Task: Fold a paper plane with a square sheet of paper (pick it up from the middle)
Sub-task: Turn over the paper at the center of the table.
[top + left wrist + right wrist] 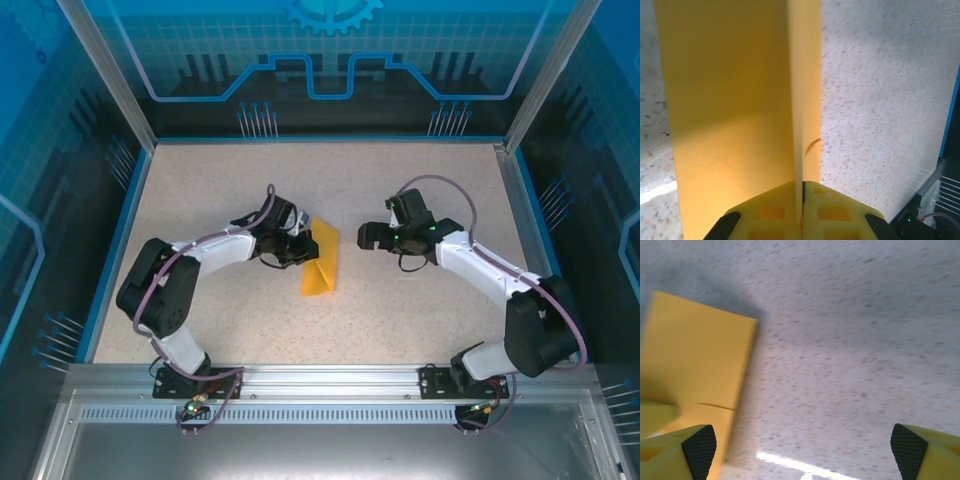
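Note:
The square sheet of paper [322, 260] is orange-yellow and folded double, standing tilted on the speckled table near the middle. My left gripper [298, 246] is shut on its left edge; in the left wrist view the paper [730, 115] runs up from between the closed yellow fingers [770, 212]. My right gripper [372, 236] hangs to the right of the paper, apart from it, jaws wide open. In the right wrist view the paper [695, 360] lies at the left, and the two black pads [700, 445] stand far apart with bare table between them.
The speckled table [400, 310] is fenced by a blue rim [120, 230] and metal posts. A metal rail [330, 380] at the near edge carries both arm bases.

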`<state>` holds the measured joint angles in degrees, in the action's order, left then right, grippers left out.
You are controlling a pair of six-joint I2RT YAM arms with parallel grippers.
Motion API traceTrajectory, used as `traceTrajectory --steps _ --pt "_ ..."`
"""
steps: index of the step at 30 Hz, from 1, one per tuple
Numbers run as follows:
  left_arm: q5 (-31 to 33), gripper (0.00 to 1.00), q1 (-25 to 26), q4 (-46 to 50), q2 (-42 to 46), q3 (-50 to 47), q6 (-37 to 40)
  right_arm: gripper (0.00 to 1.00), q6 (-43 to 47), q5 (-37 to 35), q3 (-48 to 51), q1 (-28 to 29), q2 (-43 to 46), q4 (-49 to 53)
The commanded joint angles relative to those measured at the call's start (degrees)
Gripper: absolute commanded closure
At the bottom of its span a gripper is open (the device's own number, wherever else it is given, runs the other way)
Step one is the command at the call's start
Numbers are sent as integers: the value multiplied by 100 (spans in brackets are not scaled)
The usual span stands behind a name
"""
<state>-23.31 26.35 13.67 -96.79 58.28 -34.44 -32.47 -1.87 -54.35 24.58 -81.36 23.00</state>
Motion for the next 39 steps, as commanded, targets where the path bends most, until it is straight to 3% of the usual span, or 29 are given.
traceTrajectory --steps 1,8,15,21,28,39 --pt "1476 95 274 1707 474 797 791 4 289 -494 267 -282 272 307" --pt "4066 94 827 3495 416 2265 1215 1 168 -456 1005 -714 662 -173" --pt "6587 94 1221 4608 -741 3475 1196 0 44 -428 1267 -1023 972 -156" --pt "7785 94 1510 5229 -2100 4356 979 1 -90 -394 1348 -1247 1017 -108" --pt "7760 94 1718 5079 -2933 4588 770 1 -232 -310 1407 -1446 1019 -68" --pt "6351 92 1839 4530 -3343 4421 395 1 -363 -253 1460 -1635 1058 -42"
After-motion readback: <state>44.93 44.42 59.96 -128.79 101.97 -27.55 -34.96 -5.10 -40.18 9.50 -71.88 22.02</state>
